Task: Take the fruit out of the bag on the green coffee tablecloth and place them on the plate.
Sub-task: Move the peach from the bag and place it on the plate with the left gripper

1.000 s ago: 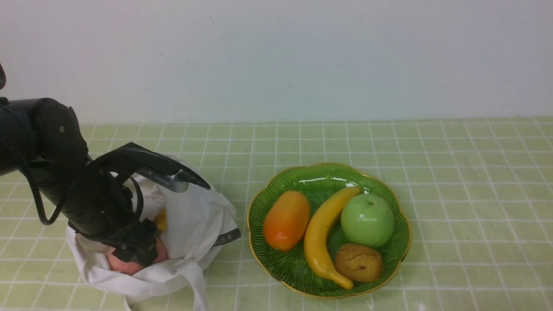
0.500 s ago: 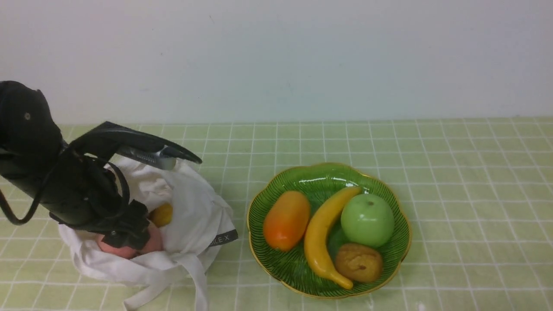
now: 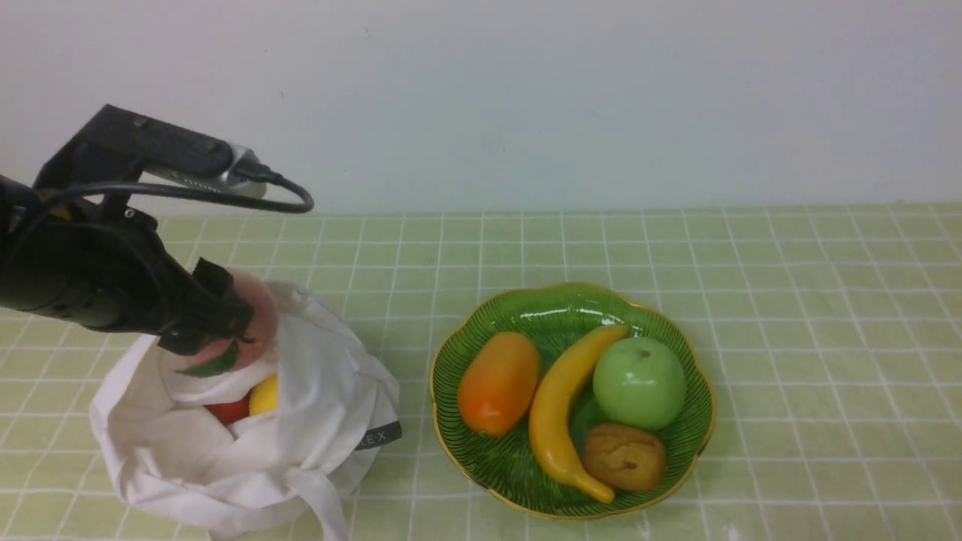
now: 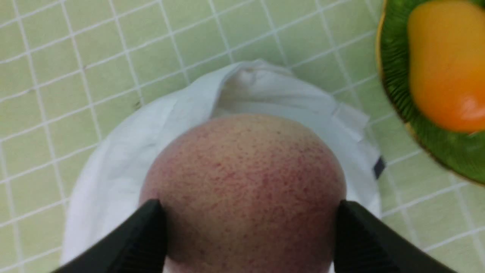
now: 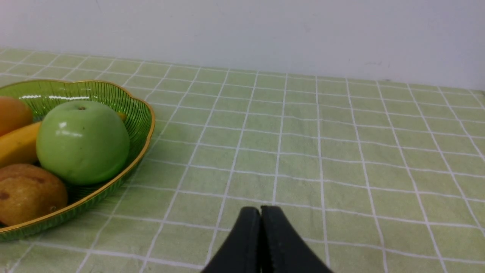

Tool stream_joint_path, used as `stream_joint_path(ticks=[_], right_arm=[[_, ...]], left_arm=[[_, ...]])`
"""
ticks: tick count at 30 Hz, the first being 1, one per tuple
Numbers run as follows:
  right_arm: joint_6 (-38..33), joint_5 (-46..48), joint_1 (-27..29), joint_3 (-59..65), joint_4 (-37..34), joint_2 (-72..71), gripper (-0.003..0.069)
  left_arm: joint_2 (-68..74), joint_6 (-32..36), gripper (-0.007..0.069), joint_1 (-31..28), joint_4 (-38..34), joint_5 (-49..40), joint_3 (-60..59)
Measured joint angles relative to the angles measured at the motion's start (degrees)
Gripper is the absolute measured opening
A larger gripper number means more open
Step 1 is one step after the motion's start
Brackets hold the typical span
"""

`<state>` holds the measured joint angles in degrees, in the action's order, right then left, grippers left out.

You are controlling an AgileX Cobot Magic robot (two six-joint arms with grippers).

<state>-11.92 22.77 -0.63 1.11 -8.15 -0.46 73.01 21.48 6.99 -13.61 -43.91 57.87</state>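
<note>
Left wrist view: left gripper (image 4: 248,206) clamps the peach (image 4: 242,170) above the bag (image 4: 125,140), probably clearing it for the plate (image 4: 394,76).

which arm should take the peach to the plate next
Left. The left gripper is shut on the peach, held above the bag, with the plate close beside it. The right gripper is shut and empty over tablecloth on the plate's far side.
</note>
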Motion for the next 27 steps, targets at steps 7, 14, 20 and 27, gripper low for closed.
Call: stream_joint_path(ticks=[7, 14, 20, 27], right_arm=[[0.0, 0.0, 0.0, 0.0, 0.0, 0.0, -0.0014], [0.0, 0.0, 0.0, 0.0, 0.0, 0.0, -0.0014], [0.0, 0.0, 0.0, 0.0, 0.0, 0.0, -0.0014], [0.0, 0.0, 0.0, 0.0, -0.03, 0.0, -0.0014]], left_arm=[[0.8, 12.2, 0.0505, 4.56, -25.4, 5.09, 0.66], [10.24, 23.38, 0.0505, 13.5, -36.84, 7.03, 9.13], [26.57, 24.29, 0.0504, 19.01, -35.52, 7.84, 20.53], [39.28, 24.24, 0.0504, 19.32, -34.85, 15.74, 25.68]])
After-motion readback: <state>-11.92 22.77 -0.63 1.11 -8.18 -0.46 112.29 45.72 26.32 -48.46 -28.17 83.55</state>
